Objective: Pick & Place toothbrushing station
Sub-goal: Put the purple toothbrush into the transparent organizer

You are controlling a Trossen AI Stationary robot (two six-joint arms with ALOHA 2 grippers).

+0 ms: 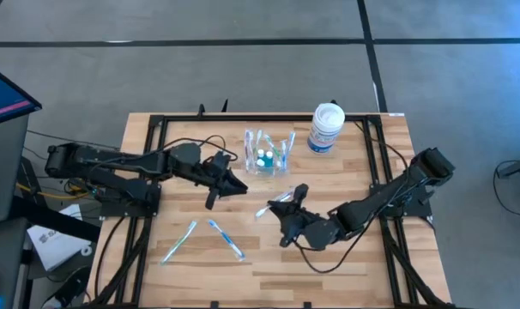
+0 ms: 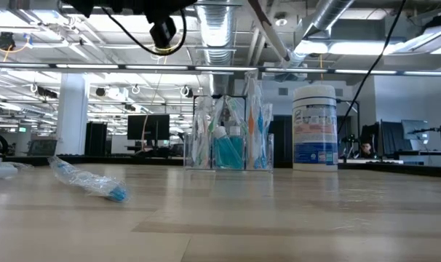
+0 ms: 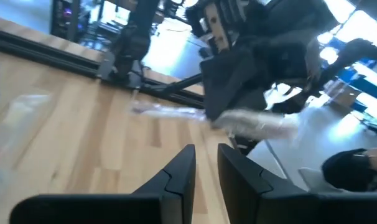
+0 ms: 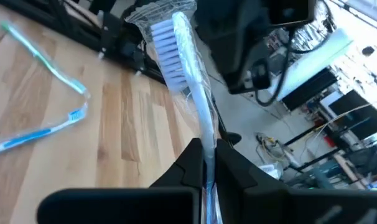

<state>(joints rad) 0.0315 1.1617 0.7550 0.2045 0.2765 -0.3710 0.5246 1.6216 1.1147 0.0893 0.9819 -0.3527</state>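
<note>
The right gripper (image 4: 207,165) is clamped on a wrapped toothbrush (image 4: 187,68). Its 2 fingers (image 4: 235,163) pinch the handle between them, and the white bristle head projects forward past the fingertips inside clear wrapping. In the high view this gripper (image 1: 287,206) sits over the middle of the table (image 1: 346,275), slightly right of centre, with the wrapped toothbrush (image 1: 271,204) extending to its left.

The left gripper (image 3: 205,163) holds nothing. Its 2 fingers (image 3: 181,171) stand nearly together with a narrow gap between them. In the high view it (image 1: 234,184) lies left of centre, pointing toward the right arm.

The organizer (image 1: 269,152) stands upright on the far half of the table, near the centre line, just beyond both grippers and touching neither. It is clear plastic with upright compartments. In the low view the organizer (image 2: 229,138) holds several upright items and small white-capped blue bottles in the middle compartment.

A white jar (image 1: 326,128) with a blue label stands to the right of the organizer, slightly farther back and apart from it.

2 more wrapped toothbrushes lie flat on the near left part of the table: toothbrush A (image 1: 179,242) on the left and toothbrush B (image 1: 226,239) just to its right.
</note>
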